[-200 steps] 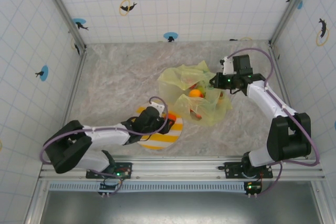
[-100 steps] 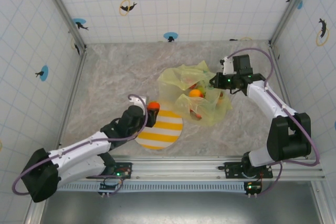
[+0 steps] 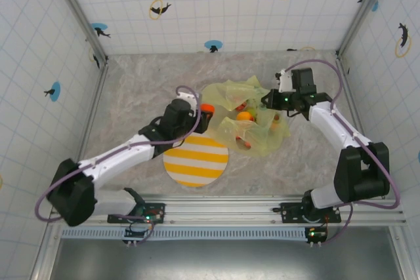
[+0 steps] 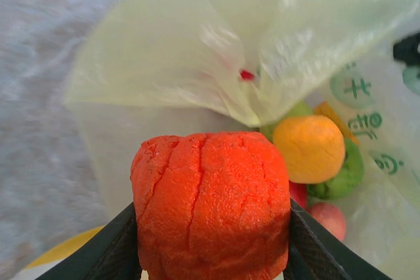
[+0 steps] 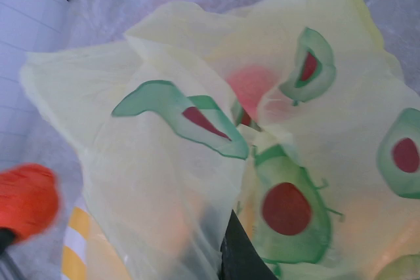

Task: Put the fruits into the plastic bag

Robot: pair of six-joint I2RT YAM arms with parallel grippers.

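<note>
1. Left gripper (image 3: pixel 202 109) – the pincer is clamping an orange fruit (image 3: pixel 207 107) between both fingers. The left wrist view is showing a dark finger (image 4: pixel 118 247) pressed against each flank of the fruit. The fruit is hanging clear of the table (image 3: pixel 138 90), just beside the near-left rim of the plastic bag (image 3: pixel 226 93), most likely so that it can be dropped in from above.

2. Right gripper (image 3: pixel 268 101) – it is reaching to the bag's far-right rim. One dark finger (image 5: pixel 235 254) is showing with the film gathered against it, and the flap is running taut toward that side. By my reading it is pinching the plastic, lifting the rim so the mouth is gaping toward the other arm.

3. Plastic bag – it is lying crumpled at mid-table, its opening facing the incoming fruit.

4. Fruits already inside – an orange one (image 4: pixel 308 149), a green one (image 4: pixel 342 175) under it and a reddish one (image 4: pixel 328 220) are sitting together in the bag's hollow. Others may be lying beneath the film, but I cannot tell.

5. Striped plate (image 3: pixel 195 160) – it is sitting on the table near the bag's left side with no fruit on it, so the carried piece appears to be the last.

6. Risk – the upper flap is sagging over part of the mouth, so a release made too early could be landing the fruit on the film rather than inside.
</note>
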